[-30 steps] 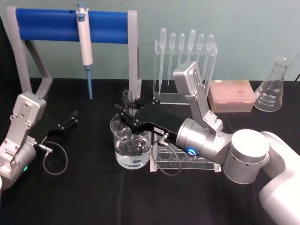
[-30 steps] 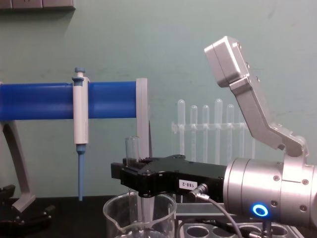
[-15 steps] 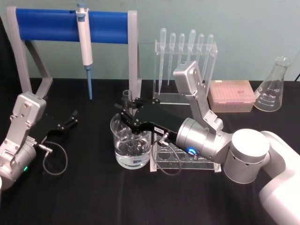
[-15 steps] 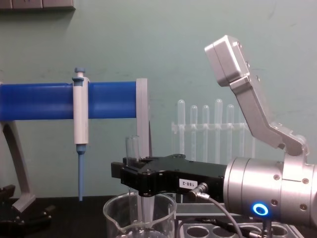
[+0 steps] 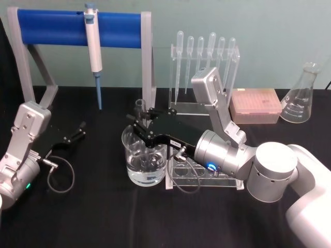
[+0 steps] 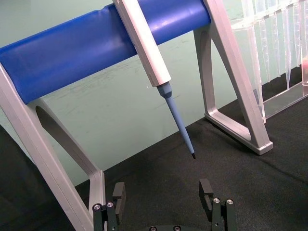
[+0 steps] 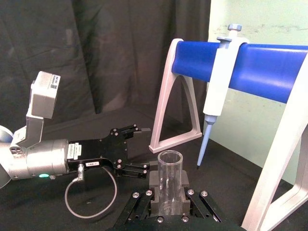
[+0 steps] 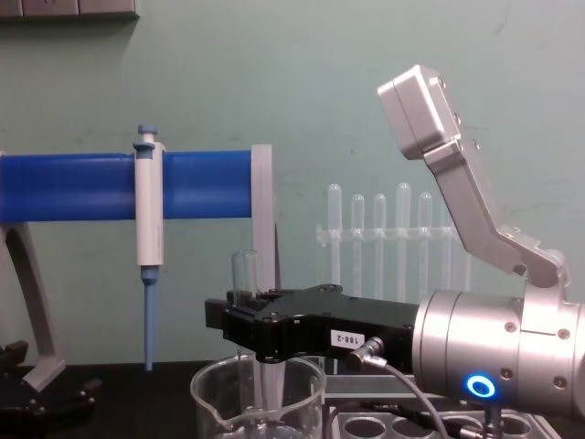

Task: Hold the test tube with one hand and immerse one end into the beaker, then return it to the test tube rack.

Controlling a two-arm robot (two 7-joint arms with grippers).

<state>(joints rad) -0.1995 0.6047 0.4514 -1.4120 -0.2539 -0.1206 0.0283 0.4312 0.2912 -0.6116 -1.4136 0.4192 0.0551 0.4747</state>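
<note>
My right gripper point(image 5: 140, 125) reaches in from the right and is shut on the test tube point(image 5: 139, 106), holding it upright. The tube's open rim point(image 8: 242, 261) stands above the black fingers. Its lower part goes down inside the beaker point(image 5: 146, 164), which holds clear liquid in its lower half. I cannot tell whether the tube's bottom end touches the liquid. In the right wrist view the tube point(image 7: 170, 175) sits clamped between the pads. My left gripper point(image 5: 79, 130) rests open on the black table at the left, apart from the beaker, and its open fingers point(image 6: 208, 190) show in the left wrist view.
A blue-barred stand point(image 5: 77, 27) carries a white-and-blue pipettor point(image 5: 94, 49) at the back left. Behind the beaker stands a rack of plastic pipettes point(image 5: 204, 51). A clear tube rack point(image 5: 201, 173) lies right of the beaker. A pink tip box point(image 5: 256, 106) and a flask point(image 5: 301, 95) sit back right.
</note>
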